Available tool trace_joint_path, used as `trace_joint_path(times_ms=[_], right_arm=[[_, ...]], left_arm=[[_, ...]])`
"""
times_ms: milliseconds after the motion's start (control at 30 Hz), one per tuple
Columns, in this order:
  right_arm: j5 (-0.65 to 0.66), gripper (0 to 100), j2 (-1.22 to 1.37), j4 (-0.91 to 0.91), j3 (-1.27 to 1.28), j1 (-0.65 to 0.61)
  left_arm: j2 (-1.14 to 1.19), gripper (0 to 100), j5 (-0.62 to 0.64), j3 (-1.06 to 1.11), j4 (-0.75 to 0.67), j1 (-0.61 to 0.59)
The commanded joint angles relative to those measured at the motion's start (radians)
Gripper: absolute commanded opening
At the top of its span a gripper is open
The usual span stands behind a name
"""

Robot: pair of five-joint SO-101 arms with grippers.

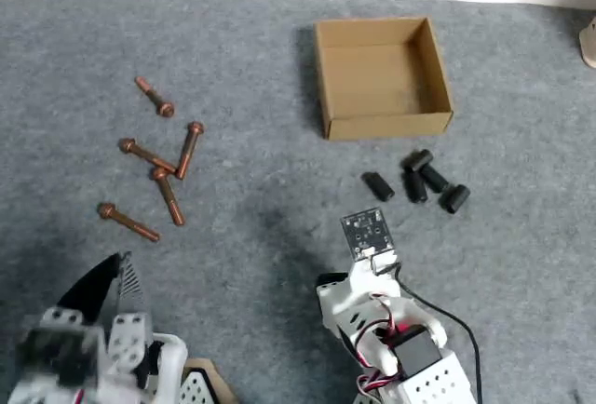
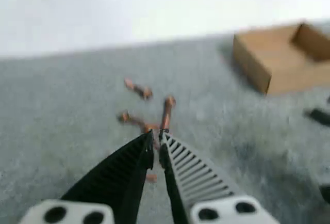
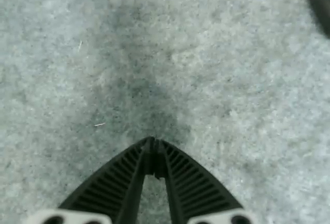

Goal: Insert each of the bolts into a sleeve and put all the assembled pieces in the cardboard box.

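Several copper bolts lie scattered on the grey carpet at the left. Several black sleeves lie in a loose cluster just in front of the empty cardboard box. My left gripper sits at the near left, short of the bolts, shut with nothing in it. In the left wrist view its tips point at the bolts, with the box off to one side. My right gripper is shut and empty over bare carpet, with one sleeve at the picture's edge.
The right arm's body stands at the near centre-right, short of the sleeves. Bare carpet separates the bolts from the sleeves. A pale object pokes in at the far right edge.
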Motion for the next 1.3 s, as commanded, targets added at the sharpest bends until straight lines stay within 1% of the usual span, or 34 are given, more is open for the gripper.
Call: trace_joint_path(times_ms=[0,267,333,433,600,800,1033,1267], right_arm=[[0.006,0.5,-0.007,-0.025,0.140,-0.008],[0.006,0.5,-0.007,-0.025,0.140,-0.008],[0.008,0.5,-0.007,-0.025,0.140,-0.008],[0.008,0.5,-0.007,-0.025,0.140,-0.008],[0.008,0.5,-0.007,-0.025,0.140,-0.008],[0.008,0.5,-0.007,-0.025,0.140,-0.008],[0.008,0.5,-0.007,-0.025,0.140,-0.008],[0.008,0.5,-0.007,-0.025,0.140,-0.008]], left_arm=[[0.142,4,0.000,0.053,0.000,-0.007],[0.598,4,-0.005,-0.010,-0.006,-0.005],[0.671,4,-0.005,-0.061,-0.012,-0.005],[0.768,4,-0.005,-0.122,-0.064,-0.005],[0.969,4,-0.005,-0.143,-0.083,-0.005],[1.187,4,-0.005,-0.143,-0.238,-0.005],[1.369,4,0.000,-0.154,-0.399,-0.005],[1.564,5,-0.005,-0.303,-0.417,-0.005]])
